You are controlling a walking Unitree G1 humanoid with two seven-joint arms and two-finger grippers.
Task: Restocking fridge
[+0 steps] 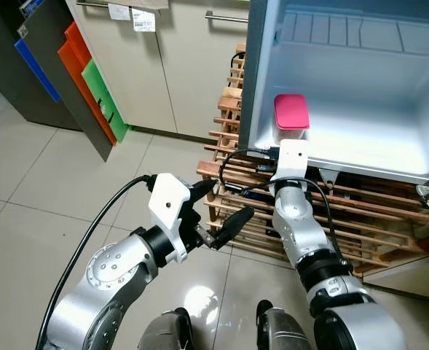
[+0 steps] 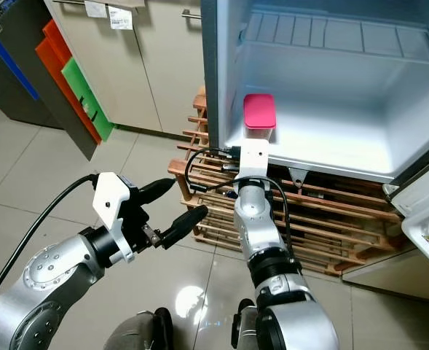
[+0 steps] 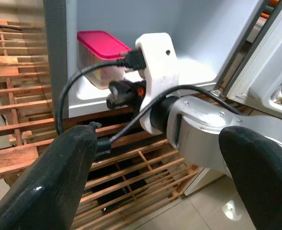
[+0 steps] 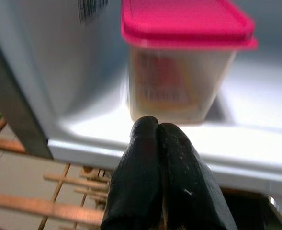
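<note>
Sitting on the white floor of the open fridge compartment (image 1: 389,138), close to its front edge and near the left wall, is a clear rectangular plastic container with a bright pink lid (image 1: 291,117). Its walls are see-through, and pale contents with a reddish patch show dimly through the front in the right wrist view, too blurred to make out further. The lid is a flat rounded rectangle that overhangs the tub slightly all round. The right gripper (image 4: 158,132) is just in front of the container at the fridge's lip, its two black fingers (image 4: 141,158) pressed together with nothing between them; a small gap separates their tips from the tub. The left gripper (image 1: 225,208) hangs lower and to the left, over the glossy tiled floor (image 1: 25,168), its fingers spread apart and empty, pointing towards the right arm. Beneath the fridge stands a slatted wooden rack (image 1: 232,109). Beige cabinet doors (image 1: 178,65) line the wall behind, and blue, orange and green panels (image 1: 90,80) lean against a dark unit on the left.
</note>
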